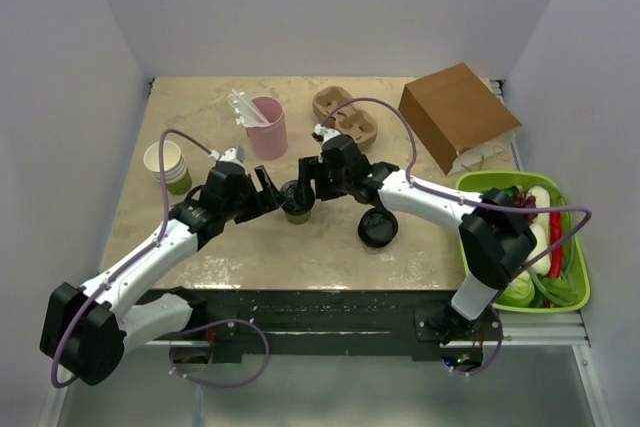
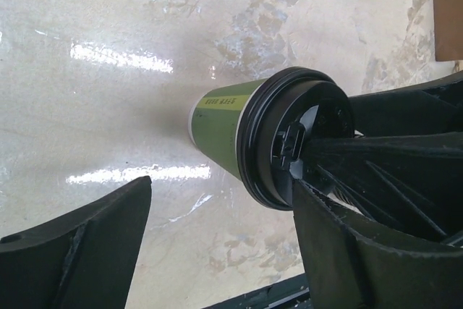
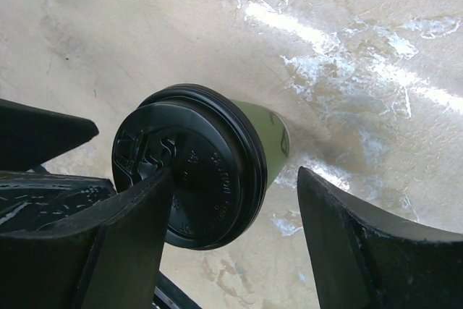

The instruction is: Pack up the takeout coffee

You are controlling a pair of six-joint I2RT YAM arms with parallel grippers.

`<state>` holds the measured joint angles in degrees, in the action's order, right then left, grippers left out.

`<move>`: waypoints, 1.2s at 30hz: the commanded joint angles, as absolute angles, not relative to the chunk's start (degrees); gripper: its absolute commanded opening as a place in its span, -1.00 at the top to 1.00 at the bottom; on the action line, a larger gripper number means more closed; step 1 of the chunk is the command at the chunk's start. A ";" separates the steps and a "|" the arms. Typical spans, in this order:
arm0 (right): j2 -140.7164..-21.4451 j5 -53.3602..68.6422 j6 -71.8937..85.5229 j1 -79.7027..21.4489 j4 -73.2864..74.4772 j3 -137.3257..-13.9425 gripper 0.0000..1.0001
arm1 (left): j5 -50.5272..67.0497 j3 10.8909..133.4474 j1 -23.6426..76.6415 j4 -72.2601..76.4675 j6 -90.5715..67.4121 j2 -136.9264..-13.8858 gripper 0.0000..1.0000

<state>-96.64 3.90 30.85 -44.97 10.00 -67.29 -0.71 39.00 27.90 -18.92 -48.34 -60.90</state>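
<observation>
Takeout coffee (image 1: pixel 297 203): green-sided paper cup with a white band at the base and a round black lid. It is seen standing upright near the centre of the worktop (image 1: pixel 200 257).

Left gripper (image 1: pixel 272 189): positioned just left of the cup. In the left wrist view the jaws are seen spread wide; one finger (image 2: pixel 79 236) is well clear of the cup, the other lies close to the lid rim. Nothing is gripped.

Right gripper (image 1: pixel 310 180): positioned just right of the cup, also spread apart. In the right wrist view one finger (image 3: pixel 137 229) is laid across the lid top; the other (image 3: pixel 354 229) is apart from the cup wall. No grip is closed on the cup.

Elsewhere on the worktop:
- pink cup (image 1: pixel 268 129), behind the coffee
- stack of white paper cups (image 1: pixel 168 165), far left
- cardboard cup carrier (image 1: pixel 345 115)
- brown paper bag (image 1: pixel 458 117), lying on its side
- loose black lid (image 1: pixel 378 228), right of the coffee
- green basket (image 1: pixel 487 180) with vegetables, at the right edge
</observation>
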 commanded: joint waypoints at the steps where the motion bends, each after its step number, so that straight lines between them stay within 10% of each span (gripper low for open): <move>1: -93.52 3.69 30.49 -43.95 10.11 -68.56 -0.47 | -2.02 41.66 27.95 -18.72 -46.76 -59.76 -0.66; 26: -100.28 14.32 32.61 -40.08 4.57 -66.54 -0.15 | 7.03 39.91 23.29 -4.93 -46.84 -70.40 -0.47; 36: -102.04 23.55 37.35 -37.88 -2.37 -59.60 0.47 | 12.12 33.41 21.18 -1.06 -48.25 -71.90 -0.10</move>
